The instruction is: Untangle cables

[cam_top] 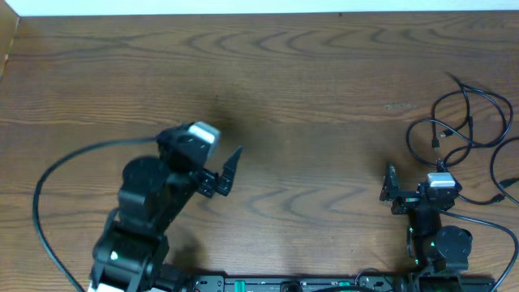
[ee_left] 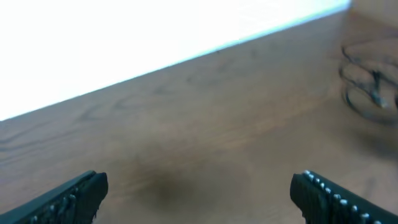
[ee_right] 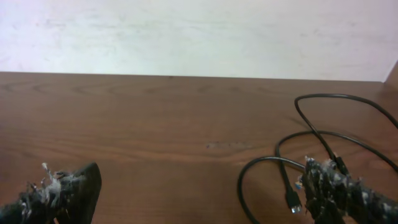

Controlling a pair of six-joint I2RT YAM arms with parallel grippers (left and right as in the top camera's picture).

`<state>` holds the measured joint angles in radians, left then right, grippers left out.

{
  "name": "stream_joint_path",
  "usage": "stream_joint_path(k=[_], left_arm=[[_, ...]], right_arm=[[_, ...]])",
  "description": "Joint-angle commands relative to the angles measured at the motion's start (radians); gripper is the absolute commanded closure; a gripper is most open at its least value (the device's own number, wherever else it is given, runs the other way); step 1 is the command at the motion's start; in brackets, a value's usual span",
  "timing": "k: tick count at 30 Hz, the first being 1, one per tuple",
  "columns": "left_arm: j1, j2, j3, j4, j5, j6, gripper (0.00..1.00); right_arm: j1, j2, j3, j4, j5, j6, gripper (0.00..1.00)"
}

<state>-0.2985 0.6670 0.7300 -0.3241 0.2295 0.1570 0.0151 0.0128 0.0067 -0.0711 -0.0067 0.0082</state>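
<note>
The cables [cam_top: 469, 122] are thin black cords lying in loose overlapping loops at the table's right side. In the right wrist view the cables [ee_right: 323, 134] curl in front of the right finger, and a small plug [ee_right: 292, 202] lies just inside that finger. The left wrist view shows the cables [ee_left: 368, 87] only as a blur at the far right. My right gripper [cam_top: 415, 172] [ee_right: 202, 177] stands open just short of the loops, with nothing between its fingers. A little left of the middle, my left gripper [cam_top: 226, 173] [ee_left: 199, 186] hangs open over bare wood.
The brown wooden table [cam_top: 308, 73] ends at a pale far edge [cam_top: 243, 10]. A thick black arm cable [cam_top: 57, 178] arcs left of the left arm. More cord [cam_top: 503, 191] trails off the right side near the right arm's base.
</note>
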Motion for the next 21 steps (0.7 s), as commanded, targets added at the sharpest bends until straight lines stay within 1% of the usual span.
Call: stream_joint_path(k=[1, 8, 17, 19, 21], left_arm=[[0.035, -0.081, -0.106, 0.093, -0.003, -0.102, 0.01], [0.108, -0.256, -0.349, 0.361, -0.007, -0.194, 0.02], [0.188, -0.487, -0.665, 0.673, -0.105, -0.372, 0.02], [0.198, -0.532, -0.724, 0.717, -0.131, -0.404, 0.01], [0.202, -0.572, -0.726, 0.655, -0.164, -0.418, 0.01]], right_arm=[[-0.007, -0.007, -0.001, -0.006, 0.000, 0.013, 0.01], [-0.007, -0.007, -0.001, -0.006, 0.001, 0.013, 0.01], [-0.007, -0.007, -0.001, -0.006, 0.001, 0.013, 0.01], [-0.007, -0.007, -0.001, -0.006, 0.000, 0.013, 0.01], [-0.007, -0.007, -0.001, -0.006, 0.001, 0.013, 0.01]])
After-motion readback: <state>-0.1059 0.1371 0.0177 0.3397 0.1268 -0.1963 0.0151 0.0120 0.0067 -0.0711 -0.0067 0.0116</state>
